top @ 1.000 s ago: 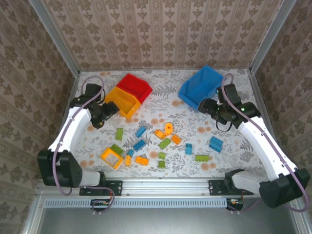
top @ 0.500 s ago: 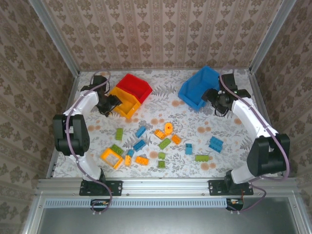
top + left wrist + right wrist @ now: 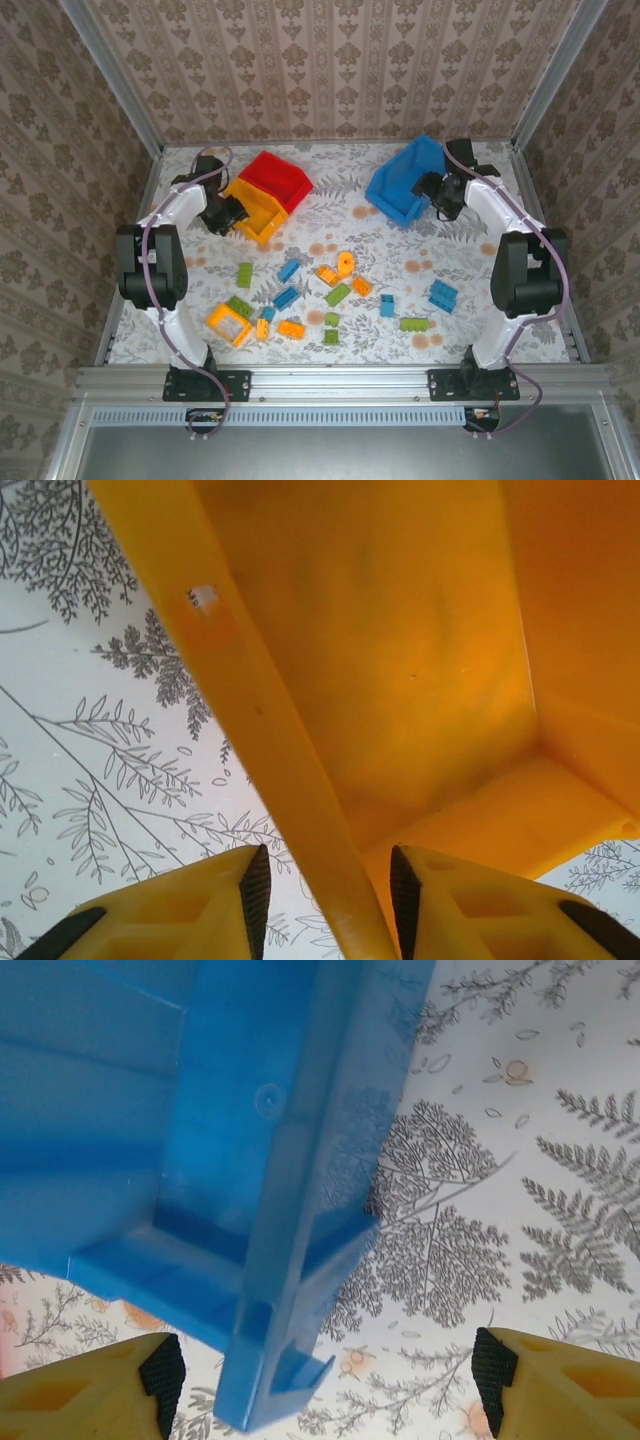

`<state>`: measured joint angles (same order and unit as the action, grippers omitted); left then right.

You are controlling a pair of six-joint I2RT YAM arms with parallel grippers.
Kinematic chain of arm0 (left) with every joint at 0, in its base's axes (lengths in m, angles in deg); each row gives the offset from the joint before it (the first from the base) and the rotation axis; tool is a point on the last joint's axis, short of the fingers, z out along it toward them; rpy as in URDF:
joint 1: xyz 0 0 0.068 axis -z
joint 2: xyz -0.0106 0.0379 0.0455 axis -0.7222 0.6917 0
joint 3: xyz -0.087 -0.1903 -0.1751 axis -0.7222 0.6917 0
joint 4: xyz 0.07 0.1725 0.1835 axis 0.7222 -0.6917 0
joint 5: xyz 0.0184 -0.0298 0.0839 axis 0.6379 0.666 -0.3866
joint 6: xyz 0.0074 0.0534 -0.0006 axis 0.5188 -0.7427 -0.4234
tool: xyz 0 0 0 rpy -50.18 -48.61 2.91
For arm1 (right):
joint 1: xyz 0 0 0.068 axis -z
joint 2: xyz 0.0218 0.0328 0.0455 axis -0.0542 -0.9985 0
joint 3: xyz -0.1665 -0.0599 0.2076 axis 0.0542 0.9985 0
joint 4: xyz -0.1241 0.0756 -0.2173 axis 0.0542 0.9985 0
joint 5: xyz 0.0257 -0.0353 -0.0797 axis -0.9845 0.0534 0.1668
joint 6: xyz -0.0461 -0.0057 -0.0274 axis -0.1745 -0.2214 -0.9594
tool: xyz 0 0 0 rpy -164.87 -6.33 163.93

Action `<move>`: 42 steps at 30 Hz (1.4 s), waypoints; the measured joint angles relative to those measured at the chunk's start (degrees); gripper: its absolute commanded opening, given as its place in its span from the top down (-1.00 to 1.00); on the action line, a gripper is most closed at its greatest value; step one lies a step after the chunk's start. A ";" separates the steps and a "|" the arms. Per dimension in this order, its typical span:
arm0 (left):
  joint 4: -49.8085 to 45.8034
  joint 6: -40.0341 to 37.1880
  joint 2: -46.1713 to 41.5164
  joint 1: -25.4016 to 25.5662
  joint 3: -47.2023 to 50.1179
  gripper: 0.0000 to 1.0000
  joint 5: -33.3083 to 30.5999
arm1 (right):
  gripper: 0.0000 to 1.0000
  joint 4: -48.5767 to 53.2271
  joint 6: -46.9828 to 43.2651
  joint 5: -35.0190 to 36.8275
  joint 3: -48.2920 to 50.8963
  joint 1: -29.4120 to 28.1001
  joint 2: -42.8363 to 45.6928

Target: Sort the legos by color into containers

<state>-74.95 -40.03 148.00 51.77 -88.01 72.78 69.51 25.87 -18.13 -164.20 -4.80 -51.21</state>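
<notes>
Blue, green and orange legos lie loose mid-table, among them an orange frame (image 3: pixel 229 322), a green brick (image 3: pixel 338 294) and a blue brick (image 3: pixel 443 295). The yellow-orange bin (image 3: pixel 252 208) stands at the far left with the red bin (image 3: pixel 277 177) behind it. My left gripper (image 3: pixel 225 213) is open and straddles the yellow bin's left wall (image 3: pixel 300 780); in the left wrist view the left gripper (image 3: pixel 328 905) has a gap on either side of the wall. The blue bin (image 3: pixel 405 180) stands at the far right. My right gripper (image 3: pixel 437 192) is wide open around the blue bin's right wall (image 3: pixel 290 1210); in the right wrist view the right gripper (image 3: pixel 328 1370) holds nothing.
All three bins look empty where their insides show. The patterned walls and the metal frame close in the table (image 3: pixel 480 260) at the back and sides. Both arms stand folded along the left and right edges.
Both arms swung inward and back. The left gripper moved onto the yellow bin's wall and the right gripper moved up to the blue bin's wall. The legos and bins stayed put.
</notes>
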 measured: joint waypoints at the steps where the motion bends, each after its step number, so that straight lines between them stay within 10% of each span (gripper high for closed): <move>1: 0.13 -0.35 0.00 0.00 0.00 0.35 -0.26 | -0.57 -0.02 -0.26 0.00 -1.01 0.07 -1.03; 11: 0.63 -3.87 1.42 -0.02 -1.44 0.79 -1.62 | -0.22 1.77 -3.56 0.28 -10.75 1.07 -11.19; 22: -1.62 -12.59 5.62 1.29 -7.61 1.00 -2.16 | 0.80 8.81 -15.54 3.89 -19.91 0.61 -17.09; 42: -4.42 -32.09 12.83 9.18 -19.02 1.00 -1.07 | 0.88 11.10 -26.64 4.33 -21.51 -6.36 -17.25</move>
<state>-79.36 -72.11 160.83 60.95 -107.02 71.71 80.61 -0.77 -13.80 -185.71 -11.16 -68.45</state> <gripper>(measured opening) 0.111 0.161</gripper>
